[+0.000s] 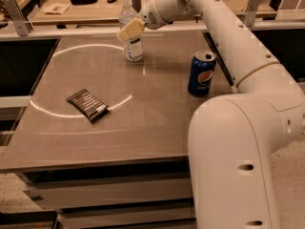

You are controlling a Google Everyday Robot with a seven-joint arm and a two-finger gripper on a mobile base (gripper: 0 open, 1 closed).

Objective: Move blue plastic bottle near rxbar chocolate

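The blue plastic bottle point(134, 47), clear with a white cap and a pale label, stands upright at the far middle of the grey table point(157, 128). My gripper point(130, 30) is at the bottle's middle, reaching in from the right, and a cream part of it overlaps the bottle's body. The rxbar chocolate point(87, 104), a flat dark brown wrapper with pale text lines, lies on the left of the table, well in front and left of the bottle.
A blue Pepsi can point(201, 74) stands at the table's right, close to my arm. My arm's large white body point(238, 166) fills the front right. A wooden bench point(62, 11) with small items runs behind the table, with a metal post point(14, 14) at the far left.
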